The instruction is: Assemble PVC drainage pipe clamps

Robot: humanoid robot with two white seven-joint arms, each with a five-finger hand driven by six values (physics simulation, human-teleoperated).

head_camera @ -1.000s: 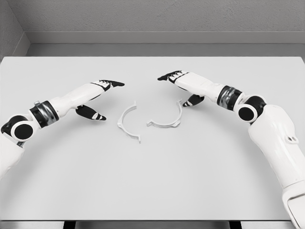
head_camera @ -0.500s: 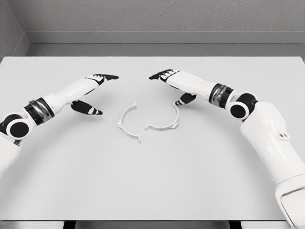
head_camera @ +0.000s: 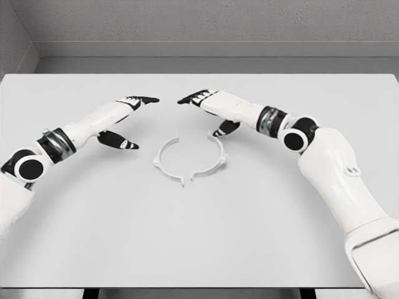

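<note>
White bench [head_camera: 199, 237] held two clamp halves [head_camera: 167, 161] [head_camera: 213, 161] nearly meeting mid-table, with the left robot hand [head_camera: 128, 118] and right robot hand [head_camera: 209, 109] spread, empty; an uneven nudge might misalign their ends.

right hand [head_camera: 209, 111]: moved toward 9 o'clock, thumb now touching the right half's top end
right half [head_camera: 215, 157]: pushed toward 9 o'clock and turned, lower tab now nearly meeting the left half [head_camera: 163, 159]
left hand [head_camera: 124, 119]: drew back toward 9 o'clock, then returned slightly
</note>
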